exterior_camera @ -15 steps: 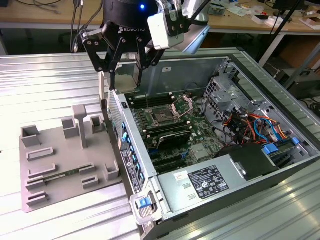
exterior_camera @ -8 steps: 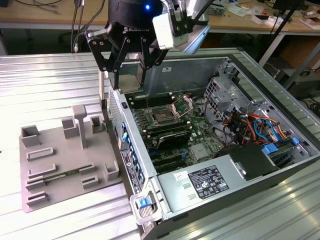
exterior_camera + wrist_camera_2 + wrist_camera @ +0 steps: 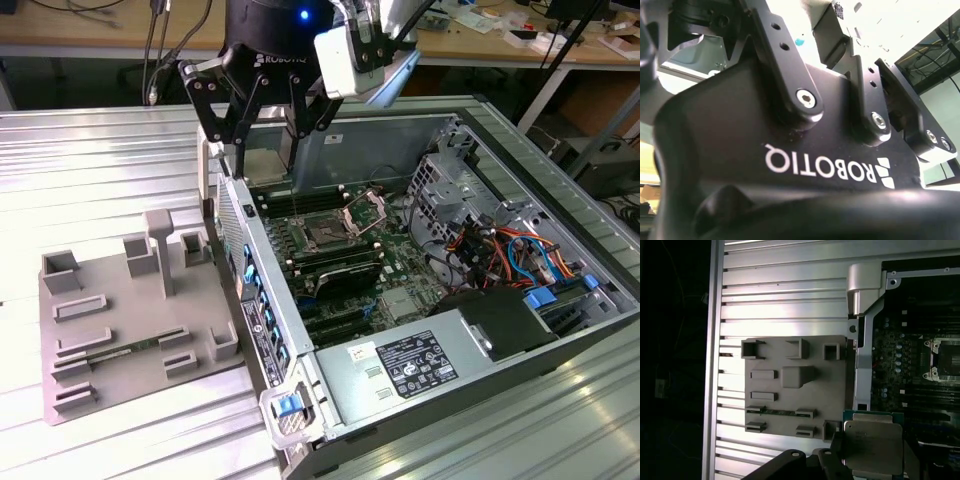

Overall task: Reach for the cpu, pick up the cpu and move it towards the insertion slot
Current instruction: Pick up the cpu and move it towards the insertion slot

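The cpu [image 3: 872, 445], a flat silvery square with a thin greenish rim, sits between the dark fingers [image 3: 834, 456] of my gripper [image 3: 873, 460], which is shut on it. In the exterior view the gripper [image 3: 268, 150] hangs over the near-left wall of the open computer case, with the cpu [image 3: 266, 166] as a pale square between its fingers. The insertion slot [image 3: 326, 236], a square socket with a dark centre and a raised metal bracket, lies on the green board toward the exterior view's right of the gripper. The first wrist view also takes in the insertion slot [image 3: 947, 360]. The gripper's black body [image 3: 790, 150] looms close in the second wrist view.
A grey fixture plate [image 3: 110, 300] with raised holders lies on the ribbed metal table at the exterior view's left, a memory stick [image 3: 125, 352] on it. The case wall [image 3: 255, 300] stands between plate and board. Cables, a drive cage and a power supply [image 3: 420, 365] crowd the case's right side.
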Controlling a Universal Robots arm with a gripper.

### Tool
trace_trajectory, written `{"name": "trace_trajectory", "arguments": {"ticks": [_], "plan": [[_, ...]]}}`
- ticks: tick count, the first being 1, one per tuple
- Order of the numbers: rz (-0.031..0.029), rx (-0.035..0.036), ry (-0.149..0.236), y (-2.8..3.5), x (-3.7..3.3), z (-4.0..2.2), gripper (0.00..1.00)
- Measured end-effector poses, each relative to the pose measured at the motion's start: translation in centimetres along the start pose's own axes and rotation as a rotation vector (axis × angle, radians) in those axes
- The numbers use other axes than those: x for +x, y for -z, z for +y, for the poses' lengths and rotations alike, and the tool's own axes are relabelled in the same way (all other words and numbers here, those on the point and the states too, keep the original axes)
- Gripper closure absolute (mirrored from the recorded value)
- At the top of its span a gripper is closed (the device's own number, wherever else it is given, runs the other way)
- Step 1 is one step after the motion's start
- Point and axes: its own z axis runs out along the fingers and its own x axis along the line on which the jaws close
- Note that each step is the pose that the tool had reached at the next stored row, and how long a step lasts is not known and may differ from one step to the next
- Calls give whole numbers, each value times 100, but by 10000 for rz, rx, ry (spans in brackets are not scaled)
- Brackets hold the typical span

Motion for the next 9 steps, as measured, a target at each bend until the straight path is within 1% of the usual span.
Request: {"name": "trace_trajectory", "arguments": {"ticks": [9], "plan": [[-1, -1, -1, -2, -86, -5, 46]]}}
